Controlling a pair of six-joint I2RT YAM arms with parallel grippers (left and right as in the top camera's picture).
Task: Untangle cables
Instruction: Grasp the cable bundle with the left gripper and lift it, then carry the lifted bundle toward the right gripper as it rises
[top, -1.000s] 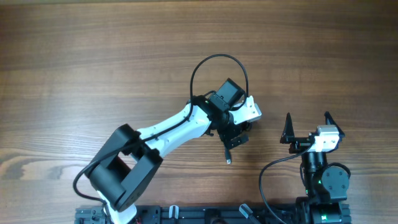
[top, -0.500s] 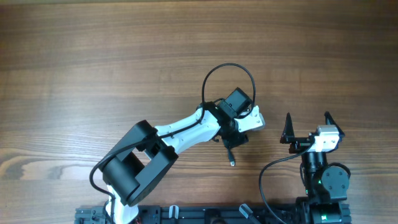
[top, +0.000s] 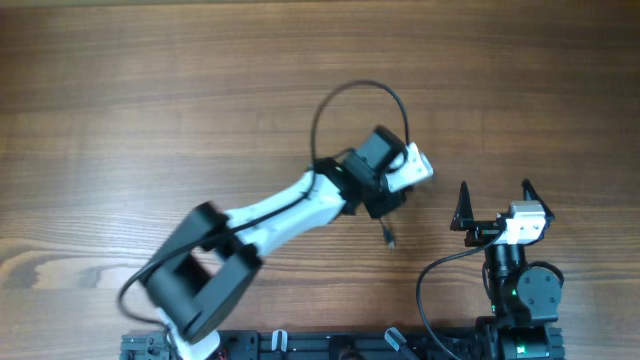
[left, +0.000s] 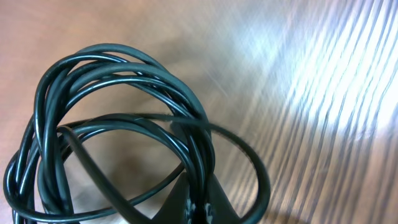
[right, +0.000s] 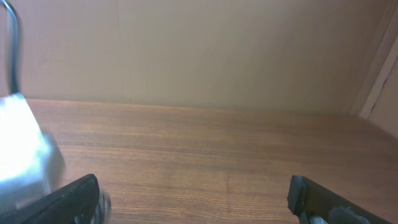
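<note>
The cables fill the left wrist view as a coil of thin black cords hanging in front of the blurred wood. My left gripper is shut on a few strands at the bottom edge of the coil. From overhead, the left gripper sits under the white wrist. Only a short strand of the cables with a small plug end dangles below it. My right gripper stands open at the lower right, apart from the bundle. Nothing lies between the right gripper's fingers.
The left arm's own thicker black cable arches above its wrist. The left arm's white wrist block shows blurred at the left of the right wrist view. The wooden table spreads to the left and back.
My left gripper has shut on the cable bundle and moved right and toward the back with it. The dangling plug end swung right. The right arm has not moved.
</note>
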